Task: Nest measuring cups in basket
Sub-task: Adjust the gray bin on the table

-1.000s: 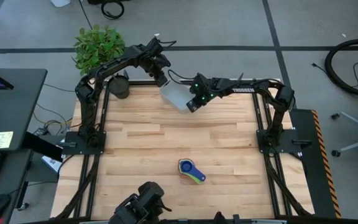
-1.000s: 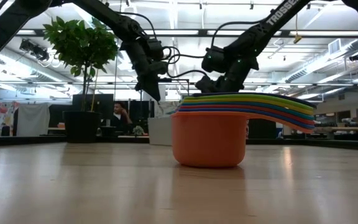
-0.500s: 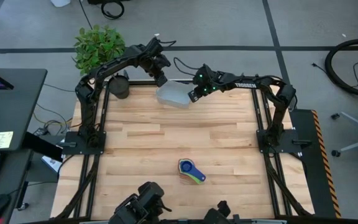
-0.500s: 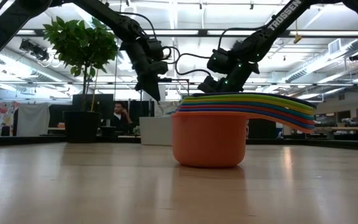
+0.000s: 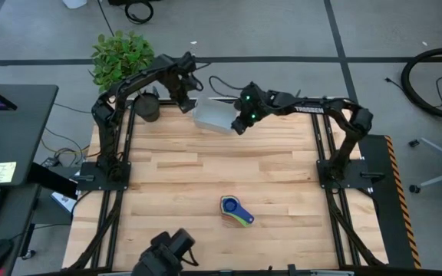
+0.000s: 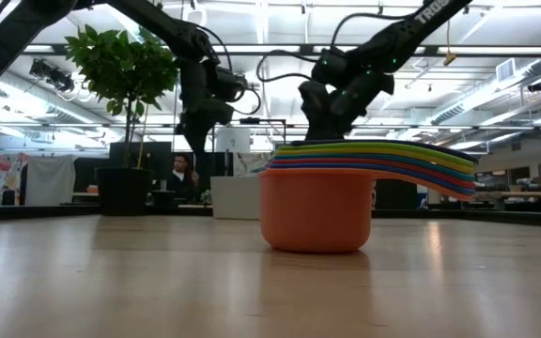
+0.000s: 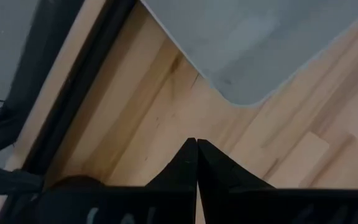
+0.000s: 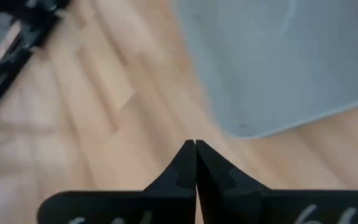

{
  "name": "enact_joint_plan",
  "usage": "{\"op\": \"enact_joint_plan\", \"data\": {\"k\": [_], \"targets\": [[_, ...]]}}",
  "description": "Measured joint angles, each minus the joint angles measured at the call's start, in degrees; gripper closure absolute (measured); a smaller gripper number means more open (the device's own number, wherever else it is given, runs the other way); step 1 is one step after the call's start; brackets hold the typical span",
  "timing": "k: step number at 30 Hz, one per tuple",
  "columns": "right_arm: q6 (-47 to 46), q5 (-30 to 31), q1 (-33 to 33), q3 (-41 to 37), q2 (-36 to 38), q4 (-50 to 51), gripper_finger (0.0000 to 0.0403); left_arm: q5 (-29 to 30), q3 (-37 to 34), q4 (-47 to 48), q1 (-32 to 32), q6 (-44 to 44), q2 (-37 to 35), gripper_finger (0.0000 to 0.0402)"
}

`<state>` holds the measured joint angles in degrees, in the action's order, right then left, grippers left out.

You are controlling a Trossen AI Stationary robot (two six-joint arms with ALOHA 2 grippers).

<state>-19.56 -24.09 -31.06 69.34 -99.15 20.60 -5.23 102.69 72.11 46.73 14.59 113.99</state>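
Observation:
The measuring cups (image 5: pixel 236 211) stand nested in one stack on the table's near middle, orange cup lowest (image 6: pixel 313 211), with the handles fanned out to one side. The pale basket (image 5: pixel 213 116) rests flat on the table near the far edge. It also shows in the low view as a basket (image 6: pixel 236 197) behind the stack. My left gripper (image 5: pixel 186 102) is shut and hangs just off the basket's left side (image 7: pixel 247 56). My right gripper (image 5: pixel 239 127) is shut beside the basket's right corner (image 8: pixel 272 68). Neither holds anything.
A dark round pot (image 5: pixel 149 108) with a leafy plant (image 5: pixel 121 54) stands at the table's far left corner, close to my left arm. Bare wooden tabletop (image 5: pixel 206 169) lies between the basket and the cup stack. A person sits in the room beyond the table (image 6: pixel 178 174).
The basket has turned and slid a little toward the far left, and now lies squarer to the table's edge. My left gripper has swung toward the table's left, away from the basket, and tipped to point down. My right gripper has risen a little. Both stayed shut.

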Motion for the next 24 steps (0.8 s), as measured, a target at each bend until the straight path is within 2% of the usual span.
{"op": "enact_joint_plan", "data": {"k": [7, 13, 24], "targets": [[-0.77, 0.98, 4.33, 0.02, -2.69, -1.15, 0.0401, -1.71, 0.02, -1.56, 0.42, 0.24, 3.55, 0.0397], [-2.58, 5.24, 5.48, -0.02, -4.07, -1.88, 0.0401, -3.56, -0.04, -3.41, -0.21, 1.54, 9.31, 0.0397], [-3.88, 6.70, 6.13, -0.04, -7.06, -3.44, 0.0401, -5.41, -0.04, -6.30, -1.76, 2.26, 12.90, 0.0397]]}}
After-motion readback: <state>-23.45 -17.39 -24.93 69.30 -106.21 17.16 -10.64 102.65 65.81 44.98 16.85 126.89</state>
